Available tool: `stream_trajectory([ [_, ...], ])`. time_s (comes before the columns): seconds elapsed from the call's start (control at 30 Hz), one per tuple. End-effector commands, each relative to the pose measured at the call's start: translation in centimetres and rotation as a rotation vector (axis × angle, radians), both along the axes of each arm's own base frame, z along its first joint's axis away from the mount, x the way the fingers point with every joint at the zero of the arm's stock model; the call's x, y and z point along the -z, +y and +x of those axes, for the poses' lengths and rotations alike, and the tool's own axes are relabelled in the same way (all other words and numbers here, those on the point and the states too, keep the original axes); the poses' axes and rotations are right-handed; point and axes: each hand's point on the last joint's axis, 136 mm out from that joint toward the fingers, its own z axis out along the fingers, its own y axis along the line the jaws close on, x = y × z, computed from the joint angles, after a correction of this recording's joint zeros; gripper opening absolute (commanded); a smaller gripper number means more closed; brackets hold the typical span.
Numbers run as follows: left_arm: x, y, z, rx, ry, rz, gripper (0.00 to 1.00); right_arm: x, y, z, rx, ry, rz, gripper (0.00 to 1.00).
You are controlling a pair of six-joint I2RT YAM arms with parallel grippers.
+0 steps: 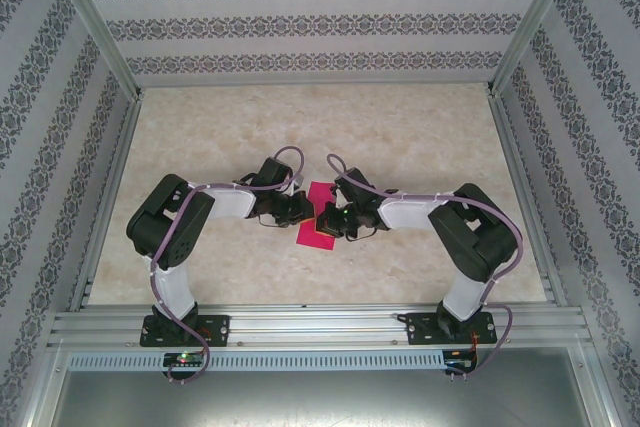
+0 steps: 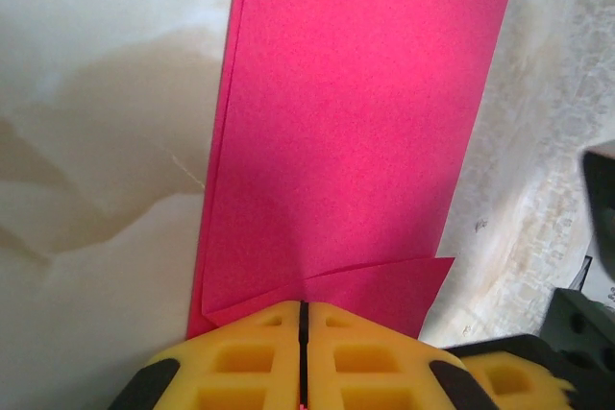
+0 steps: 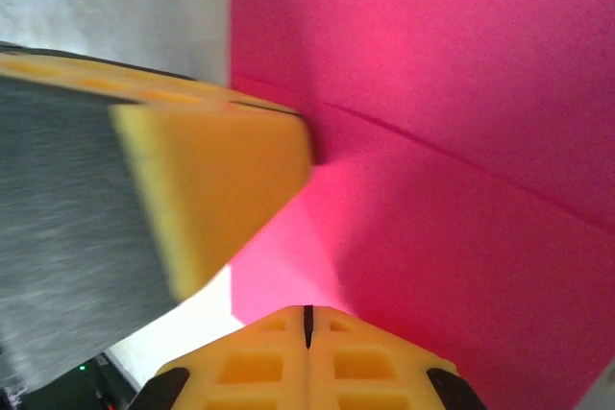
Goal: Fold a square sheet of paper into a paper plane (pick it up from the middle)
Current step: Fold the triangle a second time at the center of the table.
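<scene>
Top external: left hand (image 1: 304, 210), right hand (image 1: 329, 218) closed over pink sheet (image 1: 318, 236).

The sheet of paper (image 1: 322, 217) lies on the worktop (image 1: 420, 137) near its middle, between the two arms, with the left end effector (image 1: 303, 210) meeting its left edge and the right end effector (image 1: 337, 219) at its right edge, opposite.

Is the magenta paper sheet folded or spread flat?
Folded. The thin magenta-pink paper sheet shows a doubled left edge, a turned-over corner flap, and a crease.
</scene>
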Motion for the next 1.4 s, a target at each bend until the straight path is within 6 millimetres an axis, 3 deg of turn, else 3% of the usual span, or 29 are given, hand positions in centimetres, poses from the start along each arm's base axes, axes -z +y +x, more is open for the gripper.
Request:
stream_trajectory([
  [0.0,2.3,1.0,-0.7,-0.008,0.048,0.067,0.10,-0.5,0.7,0.8,0.011,-0.016,0.015,0.00],
  [0.2,2.3,0.9,-0.7,-0.006,0.050,0.060,0.10,-0.5,1.0,1.3,0.016,-0.022,0.013,0.00],
  [0.47,2.2,0.9,-0.8,-0.006,0.049,0.054,0.10,0.9,0.8,2.3,0.033,-0.017,-0.029,0.00],
  [0.67,2.1,1.1,-0.7,-0.022,0.044,0.062,0.09,4.3,-0.7,0.1,0.019,0.050,-0.108,0.00],
  [0.93,3.1,2.0,-0.8,-0.055,0.060,0.115,0.07,2.8,-0.6,-1.8,0.012,0.059,-0.002,0.01],
  [1.37,3.4,2.1,-0.9,-0.062,0.070,0.117,0.07,2.8,-4.1,-5.9,0.023,0.065,-0.023,0.05],
])
